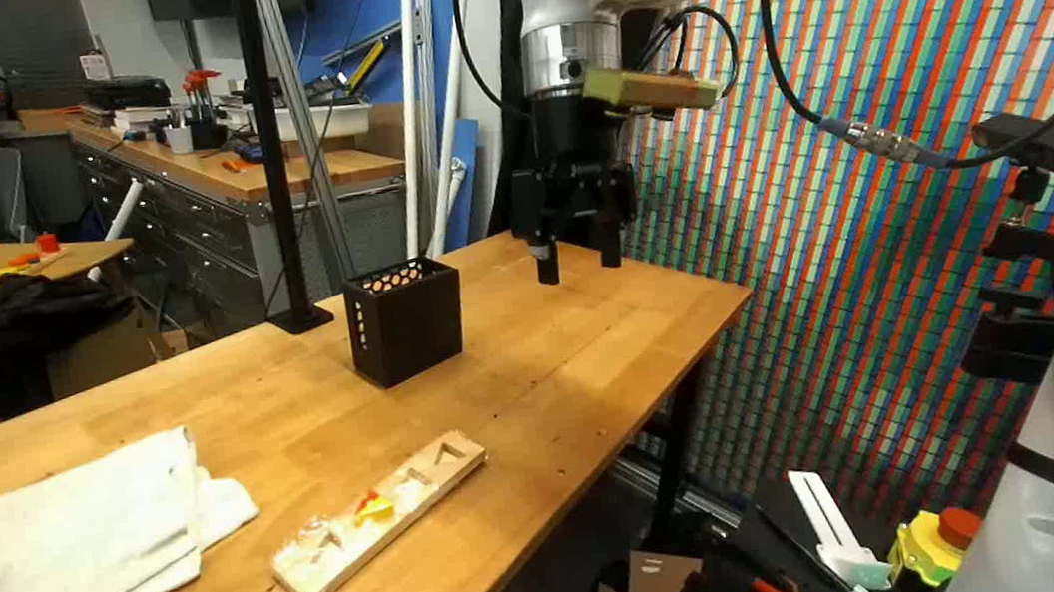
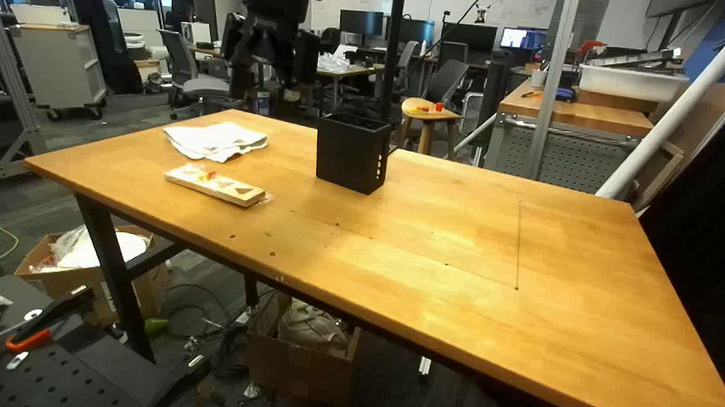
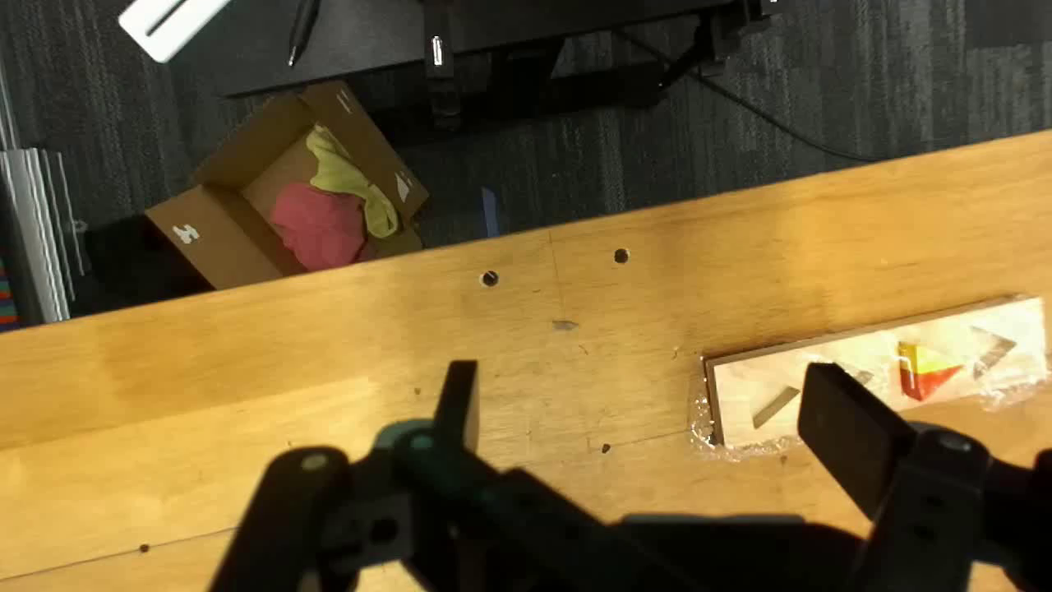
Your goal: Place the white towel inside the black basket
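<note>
Wht towel [image 1: 70, 548] far frm tool [image 1: 579, 264].

Tbl [image 1: 534, 355] has wht towel [image 1: 66, 554], blk basket [image 1: 420, 324], wdn board [image 1: 406, 497].

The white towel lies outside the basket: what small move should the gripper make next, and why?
Probably the gripper should first travel over toward the white towel, jaws open. Its jaws stand apart, holding nothing; the towel lies on the table outside the black basket and does not appear in the wrist view.
</note>
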